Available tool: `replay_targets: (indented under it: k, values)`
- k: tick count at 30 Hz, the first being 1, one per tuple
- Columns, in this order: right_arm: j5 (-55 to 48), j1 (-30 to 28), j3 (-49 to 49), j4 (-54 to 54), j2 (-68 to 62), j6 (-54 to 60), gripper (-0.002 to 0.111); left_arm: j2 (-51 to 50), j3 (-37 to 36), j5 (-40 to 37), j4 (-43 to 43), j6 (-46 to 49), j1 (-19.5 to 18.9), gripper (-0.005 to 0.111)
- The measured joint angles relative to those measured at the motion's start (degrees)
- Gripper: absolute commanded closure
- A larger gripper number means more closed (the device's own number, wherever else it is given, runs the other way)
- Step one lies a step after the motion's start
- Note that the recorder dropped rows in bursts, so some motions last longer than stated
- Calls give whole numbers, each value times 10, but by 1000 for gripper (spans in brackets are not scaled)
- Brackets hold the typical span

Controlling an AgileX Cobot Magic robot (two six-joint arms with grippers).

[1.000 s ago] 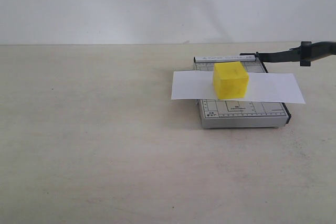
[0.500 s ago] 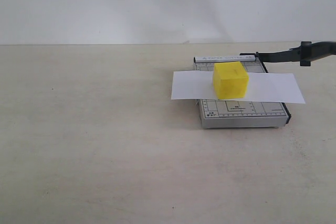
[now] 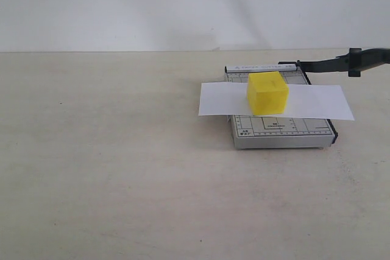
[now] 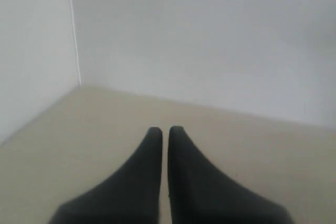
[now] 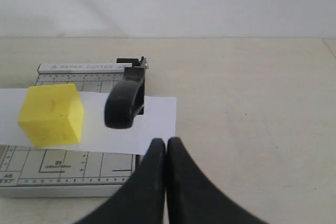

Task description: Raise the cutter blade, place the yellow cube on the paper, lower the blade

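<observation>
The yellow cube (image 3: pixel 267 92) rests on the white paper (image 3: pixel 317 103), which lies across the grey gridded cutter base (image 3: pixel 280 132). The cutter blade (image 3: pixel 341 62) stands raised from its hinge at the base's far right corner, with its handle reaching the view's right edge. In the right wrist view the blade's rounded handle (image 5: pixel 125 106) hangs over the paper (image 5: pixel 152 121) beside the cube (image 5: pixel 52 114). My right gripper (image 5: pixel 166 141) is shut and empty, a little short of the handle. Facing a bare corner, my left gripper (image 4: pixel 165 129) is shut on nothing. Neither gripper shows in the exterior view.
The beige table (image 3: pixel 122 168) spreads wide to the left and front of the cutter. A white wall (image 3: pixel 183 4) backs the table. In the left wrist view two walls meet at a corner (image 4: pixel 73 30).
</observation>
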State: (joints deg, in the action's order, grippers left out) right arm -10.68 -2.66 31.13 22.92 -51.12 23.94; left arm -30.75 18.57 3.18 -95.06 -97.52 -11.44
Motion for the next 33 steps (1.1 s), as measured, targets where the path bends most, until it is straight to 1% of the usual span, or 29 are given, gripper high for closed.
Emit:
replay_targets:
  k: [4,9,12,14,16,18,20,23,26,28,30,33]
  values:
    - [-63,0,44,0,0,5,108,0,-79,-32,2,-8,40,102]
    - [-115,0,108,0,0,20,108,1,-141,-42,7,-25,45,102]
    - [-149,0,147,0,0,22,108,5,-151,-42,9,-28,49,102]
    - [-167,0,161,0,0,22,108,42,-151,-42,9,-30,58,102]
    - [-173,0,164,0,0,22,108,106,-151,-39,9,-32,66,102]
    - [-176,0,164,0,0,24,108,212,-151,-20,5,-34,68,102]
    - [-176,0,164,0,0,24,108,287,-151,-5,0,-34,68,102]
    - [-179,0,165,-2,0,24,108,302,-152,5,0,-34,68,102]
    - [-173,0,166,-12,0,54,107,300,-172,10,-5,-34,68,102]
    - [-164,0,166,-17,-4,78,102,298,-182,12,-21,-34,68,102]
    - [-149,0,166,-21,-11,103,95,296,-184,25,-35,-34,68,102]
    - [-115,0,166,-26,-30,113,78,293,-184,37,-41,-36,68,102]
